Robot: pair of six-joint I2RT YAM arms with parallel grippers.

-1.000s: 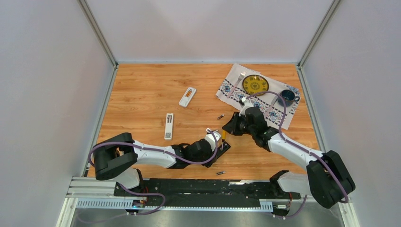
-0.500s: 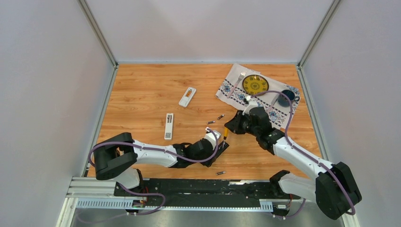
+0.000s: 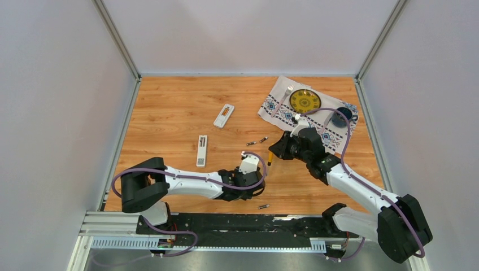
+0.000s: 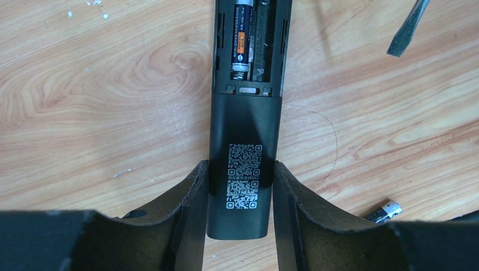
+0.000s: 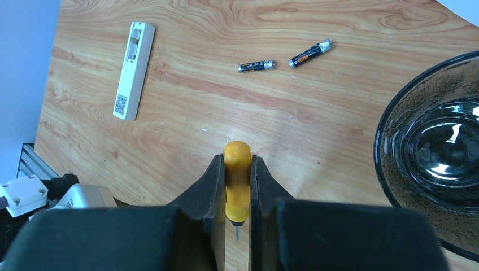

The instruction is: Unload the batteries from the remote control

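Note:
The black remote control (image 4: 243, 130) lies back-up on the wood with its battery bay open. One dark battery with an orange band (image 4: 241, 36) sits in the left slot, and the right slot is bare. My left gripper (image 4: 240, 166) (image 3: 251, 182) is shut on the remote's lower end. A loose battery (image 4: 384, 210) (image 3: 263, 206) lies near it. Two more batteries (image 5: 256, 66) (image 5: 309, 53) rest farther out. My right gripper (image 5: 238, 159) (image 3: 275, 151) is shut on the yellow-handled screwdriver (image 5: 237, 180), whose tip (image 4: 408, 31) hovers right of the remote.
Two white remotes (image 3: 201, 150) (image 3: 223, 115) lie on the left half of the table. At the back right, a patterned cloth (image 3: 277, 104) carries a yellow plate (image 3: 305, 101), a fork (image 3: 285, 93) and a dark mug (image 5: 435, 147).
A second battery now lies on the table beside the first one. My left wrist has turned almost in place over the remote. The right gripper with the screwdriver has lifted slightly away.

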